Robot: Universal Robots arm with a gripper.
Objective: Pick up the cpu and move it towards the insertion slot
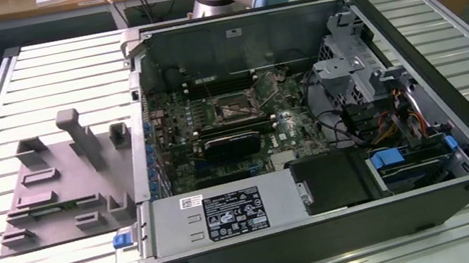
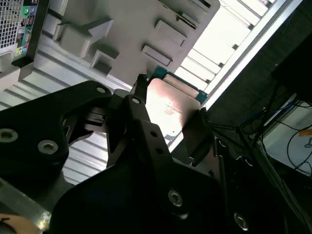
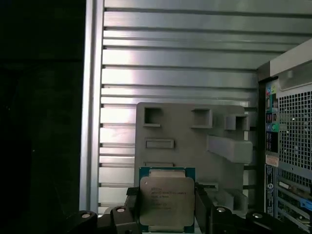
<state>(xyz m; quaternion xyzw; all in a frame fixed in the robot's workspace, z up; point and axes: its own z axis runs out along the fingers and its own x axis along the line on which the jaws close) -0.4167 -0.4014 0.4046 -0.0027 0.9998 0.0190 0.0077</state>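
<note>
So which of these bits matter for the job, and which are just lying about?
In the job: the cpu, gripped in the claw; the insertion slot.
Just there: grey fixture, black card, power supply.

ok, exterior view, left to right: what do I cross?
Left to right: grey plastic fixture plate with raised blocks → square metal-framed insertion slot with dark centre → grey metal drive cage.

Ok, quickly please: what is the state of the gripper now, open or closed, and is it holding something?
Gripper: closed on the chip, which sits between its two fingers in both wrist views.
</note>
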